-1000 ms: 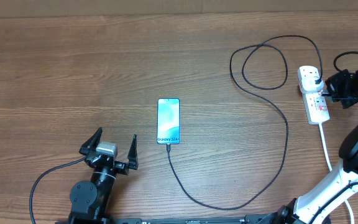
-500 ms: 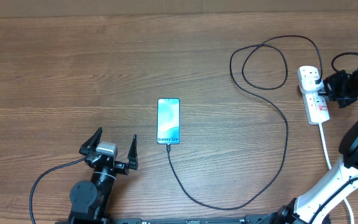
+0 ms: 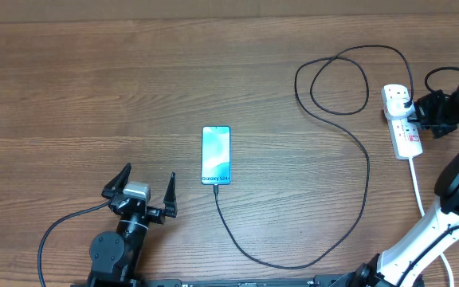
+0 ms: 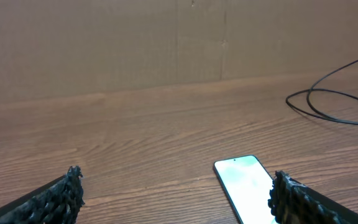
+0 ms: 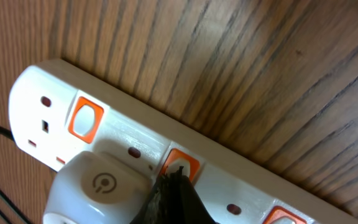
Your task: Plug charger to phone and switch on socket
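Observation:
The phone [image 3: 216,155] lies mid-table with its teal screen lit, and shows in the left wrist view [image 4: 246,184]. The thin black charger cable [image 3: 366,167] is in the phone's near end, loops right and runs up to a plug in the white socket strip [image 3: 405,132] at the right edge. My right gripper [image 3: 417,116] is shut, its tip [image 5: 178,177] pressed on an orange switch [image 5: 180,163] beside a white plug [image 5: 98,186]. My left gripper [image 3: 142,190] is open and empty, near the front edge, left of the phone.
The strip's thick white cord [image 3: 417,190] runs toward the table front beside the right arm. A second orange switch [image 5: 84,119] sits at the strip's end. A cardboard wall [image 4: 166,43] stands behind the table's far edge.
My right gripper shifted slightly left onto the strip. The left arm, phone and cable have not moved.

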`<state>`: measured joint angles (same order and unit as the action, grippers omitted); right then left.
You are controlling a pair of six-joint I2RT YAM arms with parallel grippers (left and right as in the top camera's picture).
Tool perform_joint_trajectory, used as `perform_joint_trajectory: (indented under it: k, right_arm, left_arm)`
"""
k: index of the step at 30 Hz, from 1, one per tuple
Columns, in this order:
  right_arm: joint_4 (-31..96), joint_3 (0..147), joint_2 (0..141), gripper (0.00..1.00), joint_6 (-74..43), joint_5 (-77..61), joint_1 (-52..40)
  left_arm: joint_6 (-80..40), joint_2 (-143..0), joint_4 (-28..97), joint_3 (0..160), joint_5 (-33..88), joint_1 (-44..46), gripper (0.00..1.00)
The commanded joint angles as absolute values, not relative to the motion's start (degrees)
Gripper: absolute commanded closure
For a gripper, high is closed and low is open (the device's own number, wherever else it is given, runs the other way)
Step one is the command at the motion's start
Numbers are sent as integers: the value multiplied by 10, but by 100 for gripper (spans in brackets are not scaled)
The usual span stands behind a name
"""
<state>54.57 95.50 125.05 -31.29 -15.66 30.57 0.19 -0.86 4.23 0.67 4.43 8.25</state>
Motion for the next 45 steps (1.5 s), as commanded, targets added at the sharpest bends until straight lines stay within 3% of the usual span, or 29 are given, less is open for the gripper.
perform_joint_trajectory:
  k: [1, 12, 19, 28, 30, 31, 32, 41, 45]
  right_arm:
    - [536, 967, 1301, 96, -315, -172, 270]
    - [634, 989, 1263, 96, -267, -95, 249]
    - [748, 993, 1019, 96, -259, -57, 257]
    - [830, 993, 745, 96, -209, -61, 180]
    - [851, 993, 693, 75, -209, -61, 170]
    - [862, 992, 673, 58, -209, -61, 168]
    - [881, 992, 634, 0, -209, -60, 168]
    - [939, 992, 507, 0, -203, -24, 149]
    - [957, 992, 461, 0, -172, -7, 84]
  left_arm:
    - [13, -3, 41, 3, 40, 82, 0]
    - [13, -3, 41, 3, 40, 82, 0]
    - [13, -3, 41, 3, 40, 82, 0]
    - [13, -3, 41, 3, 40, 82, 0]
    - [13, -3, 41, 3, 40, 82, 0]
    - [13, -3, 41, 3, 40, 82, 0]
    - [13, -3, 41, 3, 40, 82, 1]
    - [13, -3, 41, 3, 40, 82, 1]
    - [13, -3, 41, 3, 40, 82, 0]
